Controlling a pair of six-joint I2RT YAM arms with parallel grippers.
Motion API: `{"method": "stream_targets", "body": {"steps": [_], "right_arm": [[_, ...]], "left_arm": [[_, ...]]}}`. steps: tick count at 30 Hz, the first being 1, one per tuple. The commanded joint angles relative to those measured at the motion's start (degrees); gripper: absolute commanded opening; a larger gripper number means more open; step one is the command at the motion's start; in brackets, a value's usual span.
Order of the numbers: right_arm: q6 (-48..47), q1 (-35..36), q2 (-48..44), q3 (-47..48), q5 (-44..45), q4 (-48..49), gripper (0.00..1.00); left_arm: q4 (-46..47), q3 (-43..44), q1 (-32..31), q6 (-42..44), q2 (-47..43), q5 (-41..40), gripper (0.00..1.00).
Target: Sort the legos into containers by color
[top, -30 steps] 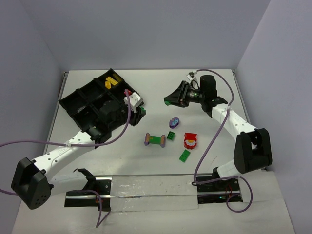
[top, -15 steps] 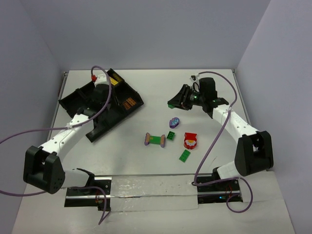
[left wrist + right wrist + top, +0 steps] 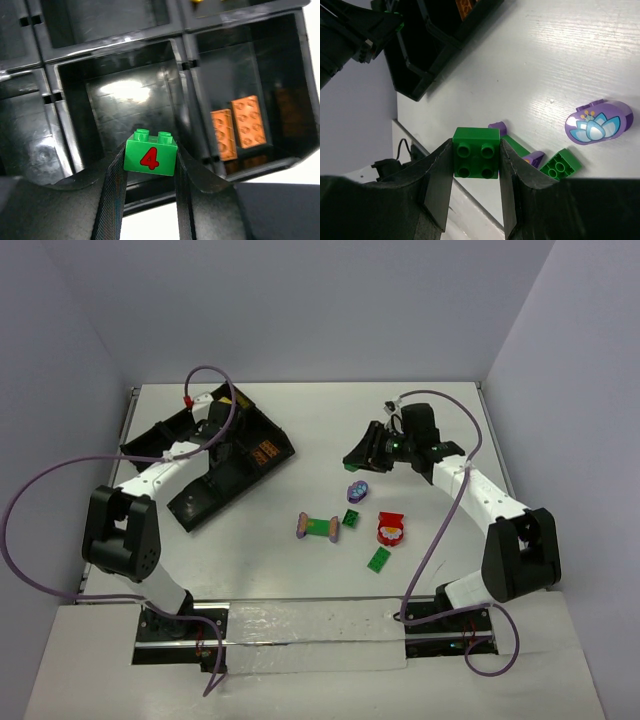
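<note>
My left gripper (image 3: 151,151) is shut on a green brick with a red 4 (image 3: 150,158), held above an empty square compartment (image 3: 125,107) of the black tray (image 3: 150,445). Two orange bricks (image 3: 245,122) lie in the compartment to the right. My right gripper (image 3: 476,146) is shut on a plain green four-stud brick (image 3: 476,159), held above the table near the loose pieces. On the table lie a purple oval brick (image 3: 357,490), a small green brick (image 3: 351,518), a purple-ended green bar (image 3: 318,527), a red-and-white piece (image 3: 390,529) and a flat green plate (image 3: 379,559).
The tray sits at the back left, angled, with its right corner toward the table's middle. The left arm (image 3: 165,455) lies across the tray with its purple cable looping overhead. A metal rail (image 3: 300,625) runs along the near edge between the arm bases.
The left arm has swung from the tray's right corner to over the tray's middle, carrying the green brick. The right gripper has shifted slightly toward the loose pieces.
</note>
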Motion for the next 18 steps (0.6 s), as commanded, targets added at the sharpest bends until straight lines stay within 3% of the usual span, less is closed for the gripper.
{"method": "stream_targets", "body": {"steps": [1, 4, 6, 10, 18], "right_arm": [[-2.0, 0.8, -1.7, 2.6, 1.9, -1.2, 0.09], [-2.3, 1.9, -1.0, 3.8, 2.8, -1.7, 0.1], [-2.9, 3.6, -0.4, 5.4, 5.2, -3.4, 0.1], [-5.4, 10.6, 2.1, 12.6, 17.7, -9.8, 0.14], [-5.9, 22.9, 14.6, 27.0, 26.8, -13.3, 0.14]], "left_arm": [[-0.6, 2.4, 1.8, -1.7, 0.4, 0.4, 0.53], [-0.6, 2.3, 1.8, -1.5, 0.4, 1.2, 0.74], [-1.0, 2.2, 1.9, -1.4, 0.0, 1.6, 0.79], [-2.4, 2.8, 1.9, -1.3, -2.0, 1.3, 0.82], [-10.8, 8.9, 2.5, -1.4, -10.9, 0.4, 0.82]]}}
